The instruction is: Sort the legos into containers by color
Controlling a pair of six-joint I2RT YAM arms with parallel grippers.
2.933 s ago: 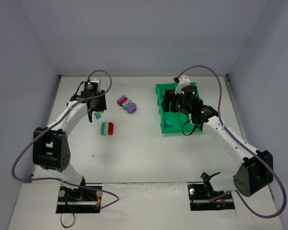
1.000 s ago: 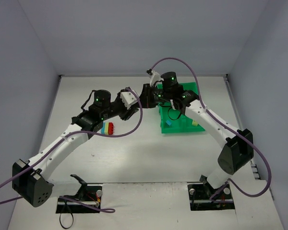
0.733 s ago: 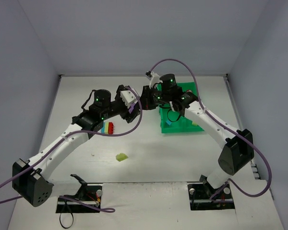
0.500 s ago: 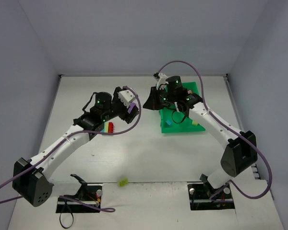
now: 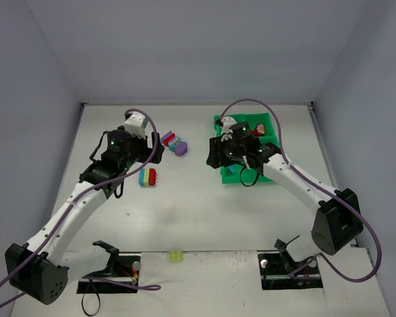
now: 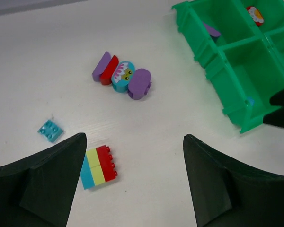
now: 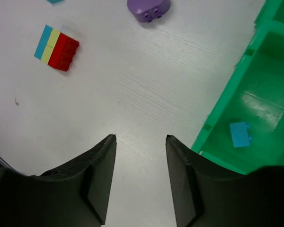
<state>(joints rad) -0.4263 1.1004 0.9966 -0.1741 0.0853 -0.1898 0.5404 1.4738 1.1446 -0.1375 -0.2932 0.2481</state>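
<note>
Left wrist view: the left gripper hangs released, its jaws wide and empty, over the white table. At top centre lies a row of purple, red and teal legos. A teal plate sits at left and a teal-yellow-red block at lower centre. The green tray fills the upper right, with a purple piece and a red piece in separate compartments.

Right wrist view: the right gripper is parted and holds nothing. A blue brick lies in the compartment at lower right.

Top external view: a yellow-green brick lies at bottom centre.
</note>
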